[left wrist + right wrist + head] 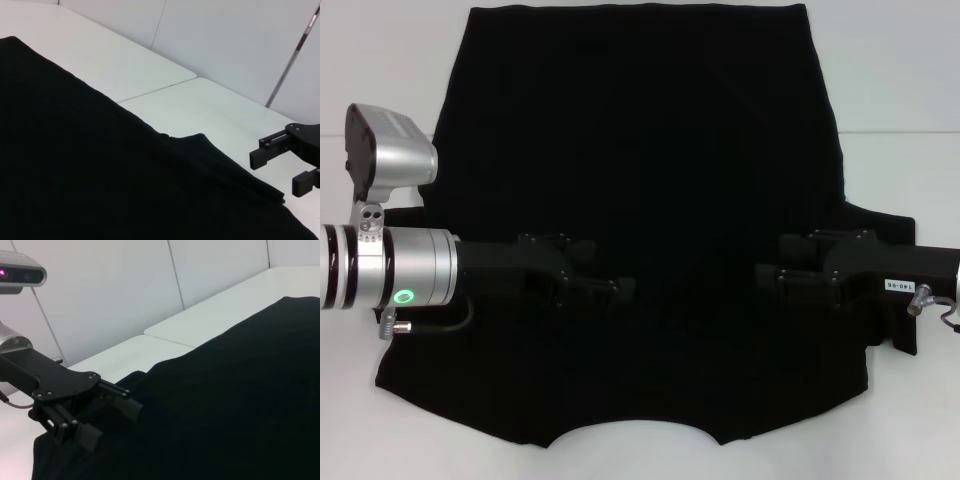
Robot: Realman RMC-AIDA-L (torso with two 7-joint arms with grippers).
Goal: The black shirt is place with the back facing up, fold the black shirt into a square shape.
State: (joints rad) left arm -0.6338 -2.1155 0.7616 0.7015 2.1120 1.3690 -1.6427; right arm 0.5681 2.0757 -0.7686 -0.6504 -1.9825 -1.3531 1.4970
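Two grippers hang over the shirt (640,200), which lies spread flat on the white tabletop (900,90) and covers most of its middle, its hem at the far edge and its neck notch at the near edge. Both sleeves stick out at the sides, so the cloth reads as a broad slab, wider toward the near corners; no lettering shows on the upper face.

The left gripper (610,288) reaches in from the tabletop's left edge, over the near half of the shirt, fingers pointing toward the centre. Seen from the right wrist, its jaws stand wide open with nothing between them, hovering just above the cloth near a folded edge. The right gripper (780,277) comes in from the right edge at about the same depth, facing the left one. In the left wrist view its two fingers are clearly spread and empty, above the shirt.

As a judgement: the shirt is light, limp cotton with no stiffness of its own. It will sag, drape and drag along the table when lifted, and a single pinch would let the rest trail and wrinkle. It seems best taken at two matching points on one edge, the near corners or the shoulder line, each claw nipping all layers at the fold, then carried over together toward the far hem.
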